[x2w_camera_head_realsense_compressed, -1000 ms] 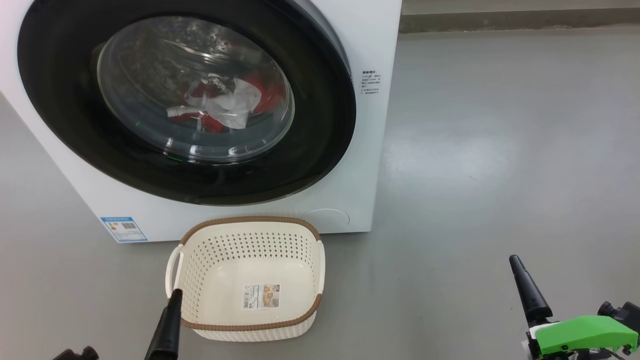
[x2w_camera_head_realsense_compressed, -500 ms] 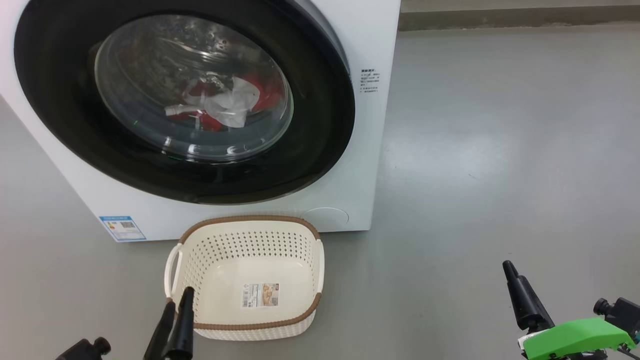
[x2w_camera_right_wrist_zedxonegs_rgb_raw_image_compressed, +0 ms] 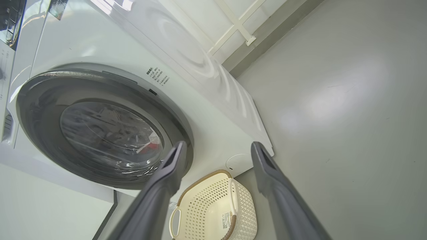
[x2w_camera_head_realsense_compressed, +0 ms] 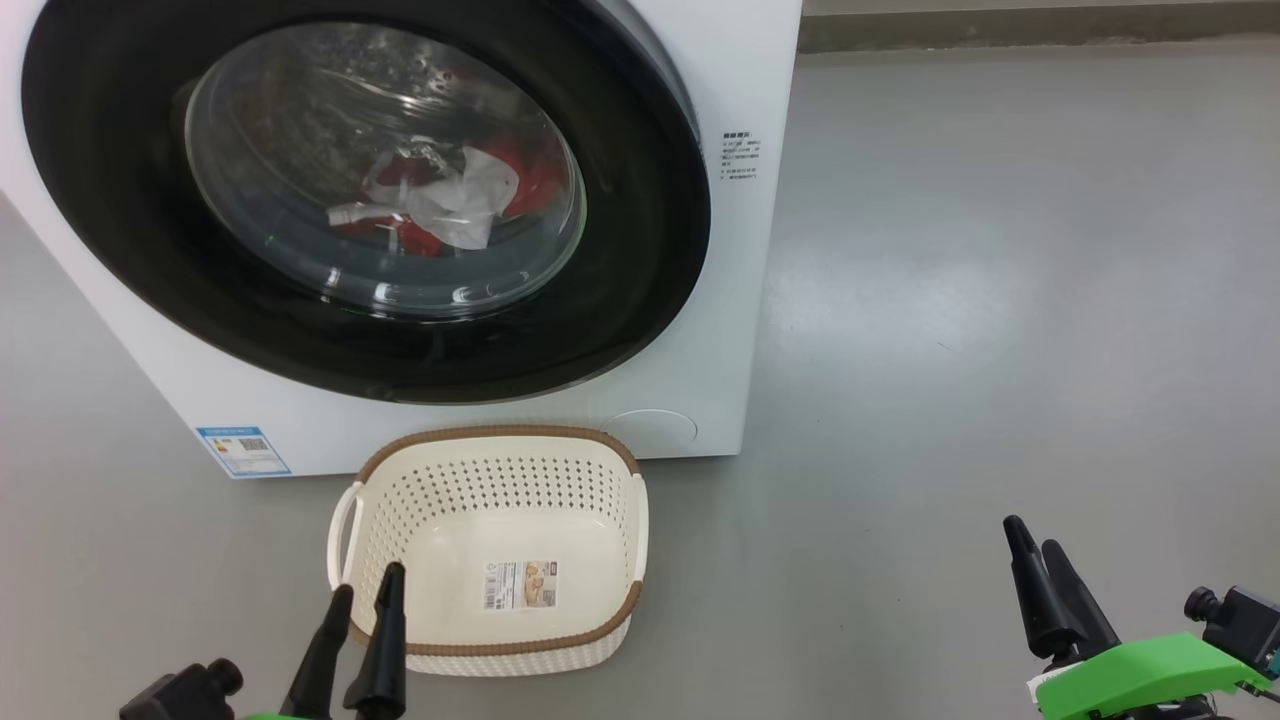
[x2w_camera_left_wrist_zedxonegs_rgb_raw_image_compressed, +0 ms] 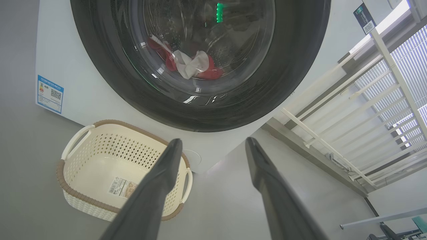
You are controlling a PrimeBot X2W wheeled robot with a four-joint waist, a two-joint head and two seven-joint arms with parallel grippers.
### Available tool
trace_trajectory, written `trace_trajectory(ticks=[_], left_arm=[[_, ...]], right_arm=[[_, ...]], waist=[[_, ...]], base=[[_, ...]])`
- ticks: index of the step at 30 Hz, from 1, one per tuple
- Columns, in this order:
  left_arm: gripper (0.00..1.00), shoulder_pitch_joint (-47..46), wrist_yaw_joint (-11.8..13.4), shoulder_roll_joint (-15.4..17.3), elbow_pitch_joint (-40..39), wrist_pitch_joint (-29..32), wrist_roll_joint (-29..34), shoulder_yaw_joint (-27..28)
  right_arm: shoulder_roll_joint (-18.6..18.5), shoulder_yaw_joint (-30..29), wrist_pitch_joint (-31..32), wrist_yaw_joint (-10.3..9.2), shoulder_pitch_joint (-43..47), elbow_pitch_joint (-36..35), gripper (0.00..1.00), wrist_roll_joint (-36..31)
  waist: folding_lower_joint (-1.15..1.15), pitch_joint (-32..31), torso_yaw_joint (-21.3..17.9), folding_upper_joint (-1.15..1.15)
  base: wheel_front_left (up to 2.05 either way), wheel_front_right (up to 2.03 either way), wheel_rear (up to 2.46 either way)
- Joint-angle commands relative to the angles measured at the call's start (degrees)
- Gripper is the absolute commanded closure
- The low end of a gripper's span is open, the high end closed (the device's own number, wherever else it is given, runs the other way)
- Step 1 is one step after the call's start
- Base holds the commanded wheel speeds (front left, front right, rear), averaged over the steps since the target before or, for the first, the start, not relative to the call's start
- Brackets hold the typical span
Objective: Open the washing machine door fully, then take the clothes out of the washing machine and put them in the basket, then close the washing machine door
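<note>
Left wrist view adds a white railing (x2w_camera_left_wrist_zedxonegs_rgb_raw_image_compressed: 398, 80) past the washing machine (x2w_camera_left_wrist_zedxonegs_rgb_raw_image_compressed: 55, 40); left end effector (x2w_camera_left_wrist_zedxonegs_rgb_raw_image_compressed: 213, 141) and right end effector (x2w_camera_right_wrist_zedxonegs_rgb_raw_image_compressed: 217, 144) released; grey floor (x2w_camera_head_realsense_compressed: 1000, 300).

White washing machine (x2w_camera_head_realsense_compressed: 742, 300), blue label (x2w_camera_head_realsense_compressed: 243, 451) at lower corner; washing machine door (x2w_camera_head_realsense_compressed: 640, 260) glossy black round clear glass. Red clothes (x2w_camera_head_realsense_compressed: 440, 205) with white patches behind it. Cream basket (x2w_camera_head_realsense_compressed: 500, 432), diamond-pattern perforations, brown woven-look rim; floor (x2w_camera_head_realsense_compressed: 1000, 350) plain grey.
</note>
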Motion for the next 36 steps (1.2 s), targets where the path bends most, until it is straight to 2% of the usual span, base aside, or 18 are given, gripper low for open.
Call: trace_trajectory(ticks=[1,27,36], left_arm=[[0.00,-0.2,0.4,1.0,-2.0,-0.7,1.7,0.9],[0.00,0.6,1.8,1.2,-3.8,-5.1,19.4,-0.2],[0.00,0.9,1.9,1.3,-3.6,-6.7,23.8,0.3]], right_arm=[[-1.2,1.2,-0.8,-0.02,-0.3,-1.9,0.00,-1.3],[-2.7,2.4,-5.1,-0.02,0.9,-2.7,0.00,-14.6],[-2.6,2.0,-6.8,-0.03,1.4,-3.4,0.00,-19.3]], waist=[[0.00,0.0,0.0,0.00],[0.00,0.5,0.0,0.00],[0.00,0.7,-0.2,0.00]], base=[[0.00,0.00,0.00],[0.00,0.00,0.00],[0.00,0.00,0.00]])
